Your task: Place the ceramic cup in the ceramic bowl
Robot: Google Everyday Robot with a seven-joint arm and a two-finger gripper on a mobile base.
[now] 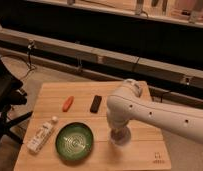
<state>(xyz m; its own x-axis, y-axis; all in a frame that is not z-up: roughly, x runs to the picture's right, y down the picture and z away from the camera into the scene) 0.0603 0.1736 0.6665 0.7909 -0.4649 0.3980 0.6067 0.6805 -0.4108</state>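
Well, the gripper hangs well above the table at the cup, just right of the empty bowl; whether it grips the cup, I cannot tell. The move into the bowl is not yet done.

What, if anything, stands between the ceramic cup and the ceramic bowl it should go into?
Nothing visible does. The gripper is up in the air at the ceramic cup, right of the ceramic bowl, with only bare table between them. The orange object and black bar lie farther back, off that path.

Gripper mostly hidden beneath arm, covering ceramic cup.
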